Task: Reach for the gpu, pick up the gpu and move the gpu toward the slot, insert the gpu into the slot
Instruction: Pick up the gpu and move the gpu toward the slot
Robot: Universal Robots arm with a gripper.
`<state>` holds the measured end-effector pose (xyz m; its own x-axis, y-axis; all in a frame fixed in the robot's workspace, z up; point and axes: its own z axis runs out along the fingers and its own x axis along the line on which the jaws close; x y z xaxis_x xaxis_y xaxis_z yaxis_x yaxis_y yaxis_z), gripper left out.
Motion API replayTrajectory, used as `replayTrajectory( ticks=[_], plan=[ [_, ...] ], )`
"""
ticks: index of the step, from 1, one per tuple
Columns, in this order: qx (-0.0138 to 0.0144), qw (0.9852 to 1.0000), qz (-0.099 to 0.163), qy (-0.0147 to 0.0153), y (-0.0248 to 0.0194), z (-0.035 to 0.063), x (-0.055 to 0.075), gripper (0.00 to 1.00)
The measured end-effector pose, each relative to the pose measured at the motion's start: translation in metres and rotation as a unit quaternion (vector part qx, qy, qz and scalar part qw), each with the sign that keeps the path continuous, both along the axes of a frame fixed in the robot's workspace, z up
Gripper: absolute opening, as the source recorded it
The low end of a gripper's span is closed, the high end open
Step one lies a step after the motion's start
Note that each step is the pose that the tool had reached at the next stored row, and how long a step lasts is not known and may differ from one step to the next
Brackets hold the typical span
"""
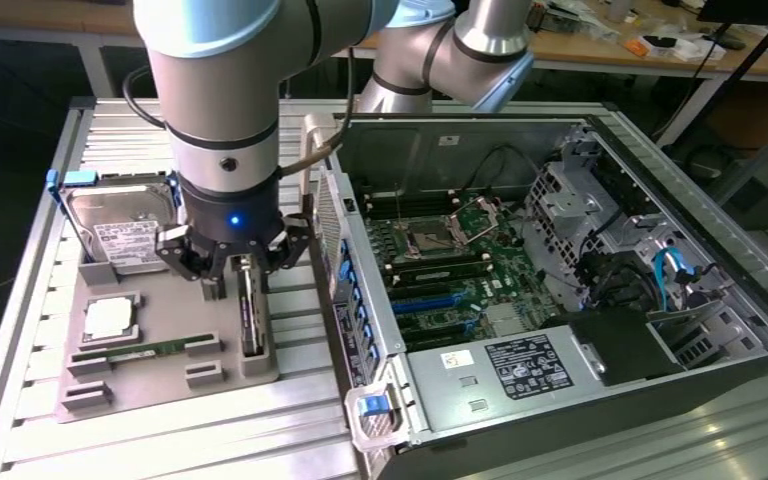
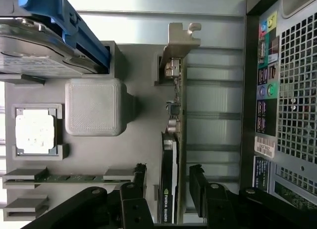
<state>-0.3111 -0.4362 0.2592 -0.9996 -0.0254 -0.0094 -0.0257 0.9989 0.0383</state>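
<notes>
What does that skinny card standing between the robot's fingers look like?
The gpu is a thin dark circuit card standing on its long edge in the grey holder tray, outside the computer case. It has a black cover on one side and a silver metal bracket at one end. The open gripper straddles it, one finger on each side, not yet squeezing.

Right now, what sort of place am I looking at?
Probably a robotics lab bench for PC assembly: an open computer case, a grey fixture tray holding a hard drive and the gpu, workbenches behind.
</notes>
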Motion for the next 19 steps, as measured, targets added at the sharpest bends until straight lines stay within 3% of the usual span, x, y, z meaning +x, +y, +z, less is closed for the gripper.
replayTrajectory(
  ticks=[7,19],
  plan=[
    [0.0,1.0,-0.006,0.0,0.0,-0.0096,0.0,0.48],
    [0.0,1.0,-0.006,0.0,0.0,-0.0099,0.0,0.48]
  ],
)
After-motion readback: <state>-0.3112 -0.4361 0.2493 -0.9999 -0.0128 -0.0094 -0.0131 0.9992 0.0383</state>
